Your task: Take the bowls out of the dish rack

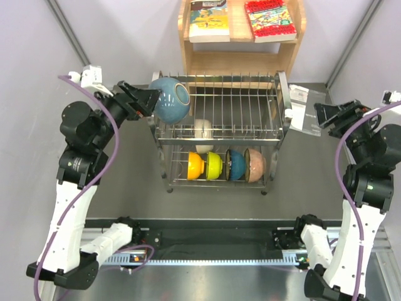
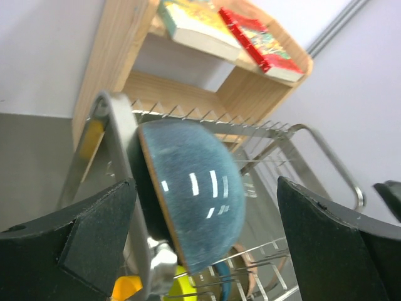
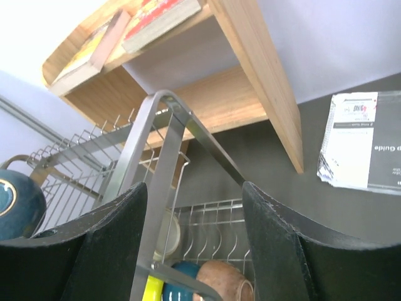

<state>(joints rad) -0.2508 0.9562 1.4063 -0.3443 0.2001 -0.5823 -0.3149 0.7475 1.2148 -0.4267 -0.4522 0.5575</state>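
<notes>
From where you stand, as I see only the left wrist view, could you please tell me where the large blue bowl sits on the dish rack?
Observer: The large light blue bowl lies on its side at the left end of the upper tier of the dish rack. The left gripper is open right beside it.
Operator: Thank you. Where is the right arm?
Observer: The right gripper hovers off the rack's right end, open and empty, near a paper leaflet.
Operator: Is there any bowl I cannot see?
Observer: Yes, a cream-white bowl sits left of centre, just above the row of coloured bowls on the lower tier.
</notes>
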